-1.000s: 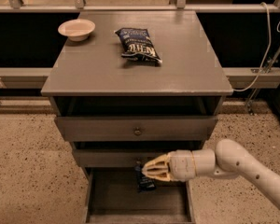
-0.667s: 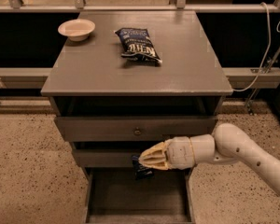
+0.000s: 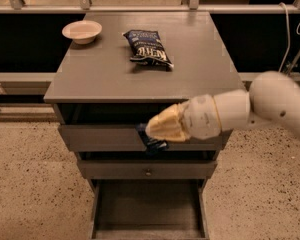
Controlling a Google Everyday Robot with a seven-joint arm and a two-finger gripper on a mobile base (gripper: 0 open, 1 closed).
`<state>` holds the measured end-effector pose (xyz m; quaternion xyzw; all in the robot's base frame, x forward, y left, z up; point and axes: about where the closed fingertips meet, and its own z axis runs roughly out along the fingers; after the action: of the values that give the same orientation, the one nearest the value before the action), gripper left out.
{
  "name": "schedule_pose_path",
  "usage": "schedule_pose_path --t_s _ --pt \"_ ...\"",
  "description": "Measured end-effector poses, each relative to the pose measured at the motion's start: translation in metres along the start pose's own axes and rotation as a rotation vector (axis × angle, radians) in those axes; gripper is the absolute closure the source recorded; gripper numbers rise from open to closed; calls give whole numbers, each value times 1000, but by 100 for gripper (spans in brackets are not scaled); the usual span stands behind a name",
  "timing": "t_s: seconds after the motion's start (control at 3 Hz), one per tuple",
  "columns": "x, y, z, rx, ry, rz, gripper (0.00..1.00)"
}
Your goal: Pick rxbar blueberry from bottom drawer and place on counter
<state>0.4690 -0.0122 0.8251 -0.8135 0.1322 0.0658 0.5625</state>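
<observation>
While a speckled floor (image 3: pixel 25 184) is seen around the cabinet, the counter (image 3: pixel 200 59) carries a bowl (image 3: pixel 82 31) at its far left corner and a chip bag (image 3: pixel 148 48) near mid-surface. The bottom drawer (image 3: pixel 150 209) stands open. The rxbar blueberry (image 3: pixel 155 145) is clamped between the closed fingers of the gripper (image 3: pixel 150 130) before the top drawer front (image 3: pixel 100 136), its long axis slanting down rightward.
</observation>
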Motion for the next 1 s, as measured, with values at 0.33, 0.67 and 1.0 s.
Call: schedule_pose_path --t_s 0.33,0.67,1.0 --pt "0 -56 -30 -18 71 -63 100" --pt "41 -121 -87 78 223 4 100" --pt "73 -162 -116 134 329 60 100"
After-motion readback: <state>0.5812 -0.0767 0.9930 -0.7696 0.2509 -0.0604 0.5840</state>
